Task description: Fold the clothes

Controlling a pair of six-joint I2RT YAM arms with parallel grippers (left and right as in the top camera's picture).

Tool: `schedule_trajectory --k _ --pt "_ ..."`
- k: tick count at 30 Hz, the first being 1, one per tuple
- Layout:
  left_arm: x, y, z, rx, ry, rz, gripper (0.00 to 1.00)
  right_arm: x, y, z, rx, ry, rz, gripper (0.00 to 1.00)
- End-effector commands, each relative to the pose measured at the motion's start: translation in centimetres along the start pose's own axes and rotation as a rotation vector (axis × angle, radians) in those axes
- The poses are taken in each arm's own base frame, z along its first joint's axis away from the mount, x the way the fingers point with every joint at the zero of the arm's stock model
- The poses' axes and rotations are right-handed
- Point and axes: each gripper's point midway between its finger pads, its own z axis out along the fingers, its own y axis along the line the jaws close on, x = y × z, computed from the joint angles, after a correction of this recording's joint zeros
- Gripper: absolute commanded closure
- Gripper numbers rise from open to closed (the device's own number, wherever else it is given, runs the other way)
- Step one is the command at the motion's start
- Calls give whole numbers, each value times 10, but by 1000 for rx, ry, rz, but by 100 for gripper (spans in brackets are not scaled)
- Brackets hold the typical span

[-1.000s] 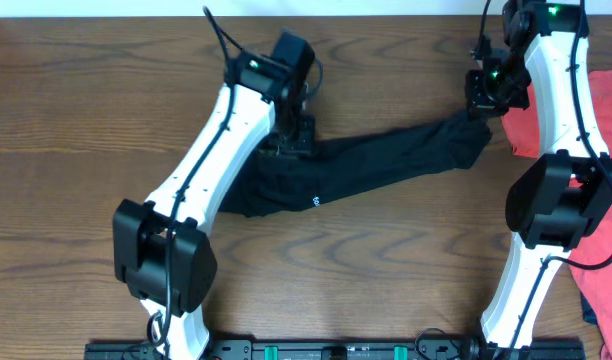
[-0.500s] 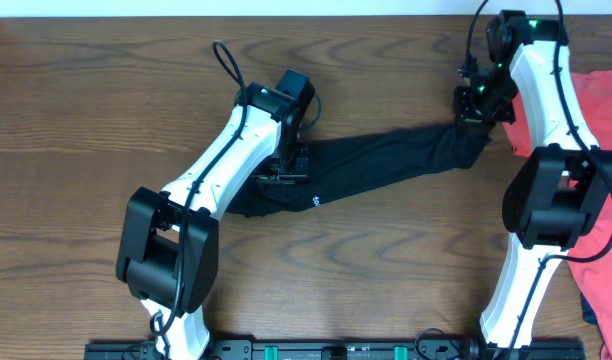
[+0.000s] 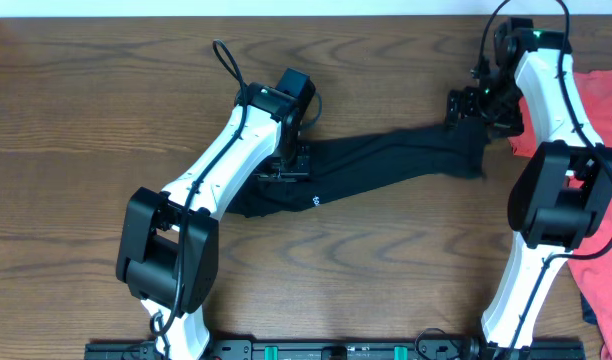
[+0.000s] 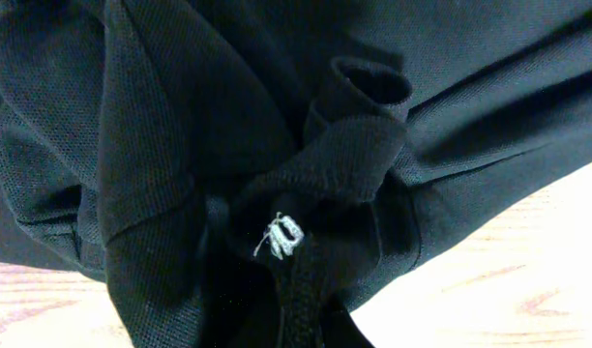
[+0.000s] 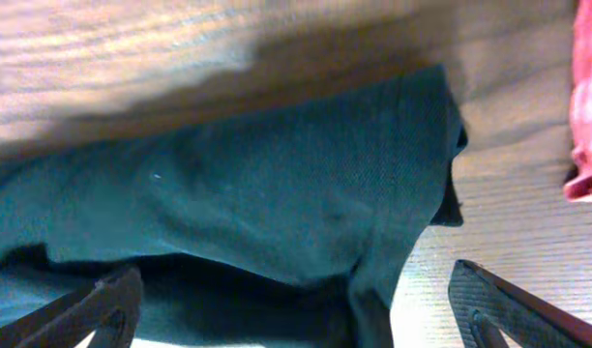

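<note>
The clothes (image 3: 386,160) are a black garment lying as a long band across the middle of the table, bunched at its left end. My left gripper (image 3: 284,168) is shut on that bunched end; in the left wrist view black folds (image 4: 180,145) fill the frame and the gripper (image 4: 296,324) pinches a hem with a small white tag. My right gripper (image 3: 466,112) stands open over the garment's right end. In the right wrist view its two fingers (image 5: 103,304) are spread wide, with the cloth (image 5: 277,193) lying loose on the wood between them.
A red-orange T-shirt (image 3: 596,110) with white lettering lies at the table's right edge, just right of the right arm, and shows as a red strip (image 5: 591,97) in the right wrist view. Bare wooden table (image 3: 86,120) lies left of and in front of the garment.
My right gripper has opened and let go of the garment's right end, which now rests on the table. The left arm swung slightly and still holds its end.
</note>
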Motion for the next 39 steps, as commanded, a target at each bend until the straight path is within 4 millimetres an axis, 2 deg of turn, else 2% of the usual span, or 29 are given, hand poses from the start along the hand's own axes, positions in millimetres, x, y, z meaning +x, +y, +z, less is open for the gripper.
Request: schedule_trajectory --k 1,3,5,7,12,13,14,16,17,20,23,30,39 --pt "-1 0 -6 0 -21 -5 91 -21 11 -39 -43 -111 -39 1" --pt "-6 -2 -6 8 -42 -5 76 -22 25 -52 -101 -128 -83 1" --pt "-14 -5 -9 25 -79 -2 65 -21 31 -58 -111 -128 -92 1" --pt "-25 -11 -16 51 -135 4 58 -18 37 -59 -110 -119 -105 1" --pt "-45 -23 -52 119 -288 17 37 -10 50 -57 -108 -92 -137 1" --pt "-47 -24 -61 132 -314 7 37 -9 52 -56 -107 -92 -141 1" --pt "-48 -25 -70 147 -342 -7 49 -9 54 -56 -108 -91 -145 1" --pt "-50 -23 -86 172 -383 -44 81 -8 59 -56 -108 -89 -155 1" --pt "-50 -23 -93 186 -398 -55 94 -7 61 -55 -109 -89 -159 1" --pt "-43 -36 -113 272 -414 -31 94 -6 67 -55 -109 -87 -174 1" --pt "-32 -49 -114 341 -369 -6 94 -6 69 -54 -110 -87 -179 1" --pt "-24 -68 -82 426 -214 4 94 -6 70 -54 -109 -89 -180 1" --pt "-26 -65 -30 382 -84 -32 94 -8 58 -56 -108 -90 -153 1"
